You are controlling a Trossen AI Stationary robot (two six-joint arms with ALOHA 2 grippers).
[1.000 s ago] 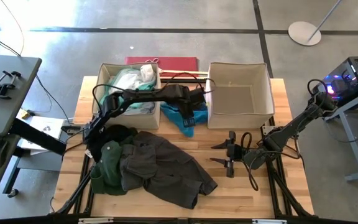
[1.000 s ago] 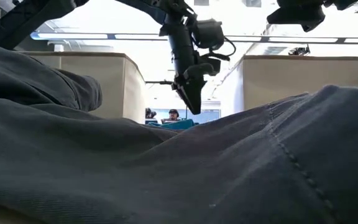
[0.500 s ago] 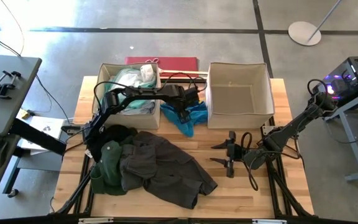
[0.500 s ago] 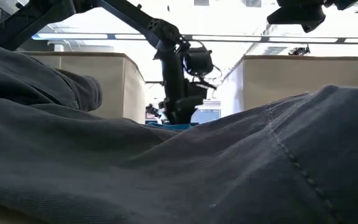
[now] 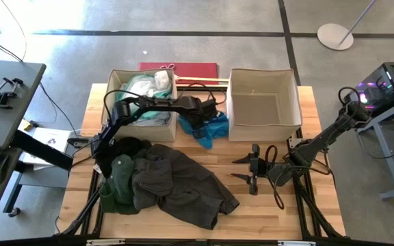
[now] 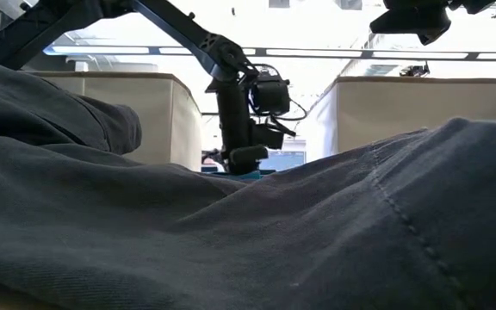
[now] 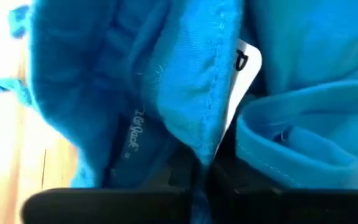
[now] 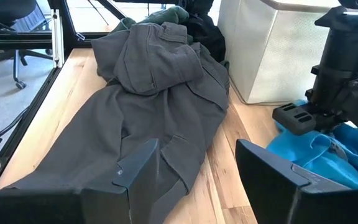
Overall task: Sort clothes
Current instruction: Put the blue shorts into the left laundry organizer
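Note:
A bright blue garment [image 5: 212, 127] lies bunched on the table between the two beige bins. My left gripper [image 5: 195, 117] stands on it, pointing down, and is shut on it. The garment fills the left wrist view [image 7: 135, 93] and also shows in the right wrist view [image 8: 328, 155]. A charcoal garment [image 5: 180, 183], a dark green one [image 5: 118, 181] and a black one [image 5: 133, 146] lie heaped on the table's near left. White and teal clothes [image 5: 146, 87] lie in the left bin [image 5: 115, 82]. My right gripper [image 5: 239, 169] is open and empty at the near right. My left gripper pinches a raised fold of the blue garment, with a stitched hem [image 7: 211, 118], between its two fingers. The fingers come from above, pointing down. The garment lies slack on the table around them; how many layers are held, I cannot tell.
The right bin [image 5: 297, 102] holds nothing that shows. A red flat thing [image 5: 178, 67] lies behind the left bin. Bare wood lies at the near right of the table, around my right gripper [image 8: 197, 174].
My left gripper has gone down onto the blue garment and a little toward the table's left edge. The garment's near end has drawn in, so it lies more bunched than before.

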